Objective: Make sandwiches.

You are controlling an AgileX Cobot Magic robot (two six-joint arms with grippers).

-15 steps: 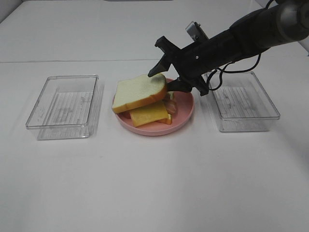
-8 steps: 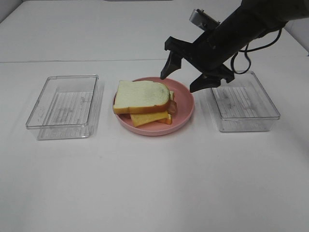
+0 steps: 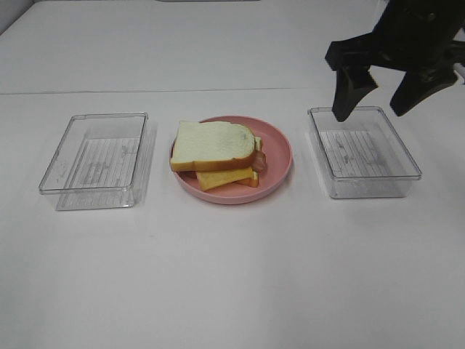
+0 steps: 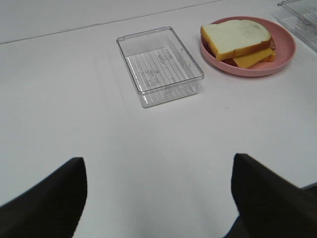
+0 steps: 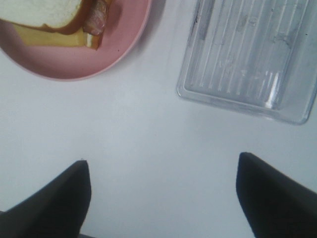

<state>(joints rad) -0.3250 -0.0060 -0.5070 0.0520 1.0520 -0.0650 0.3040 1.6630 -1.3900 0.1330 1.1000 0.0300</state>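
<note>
The sandwich lies stacked on the round pink plate (image 3: 280,156) at the table's middle. A white bread slice (image 3: 214,143) is on top, a yellow cheese square (image 3: 224,177) pokes out beneath, and a bacon end (image 3: 259,162) shows at the right side. My right gripper (image 3: 370,109) hangs open and empty above the right-hand tray, well clear of the plate. Its wrist view looks down on the plate (image 5: 74,67) and the sandwich's edge (image 5: 54,15). My left gripper (image 4: 158,198) stands open over bare table, far from the sandwich (image 4: 237,37).
A clear ribbed tray (image 3: 94,156) with nothing in it sits left of the plate, also seen as tray (image 4: 161,67). A second clear tray (image 3: 363,149) stands to the right, seen as tray (image 5: 252,54). White tabletop stretches in front.
My right gripper let go of the top bread slice, which now lies flat on the stack. It opened wider, rose and swung right to above the right tray.
</note>
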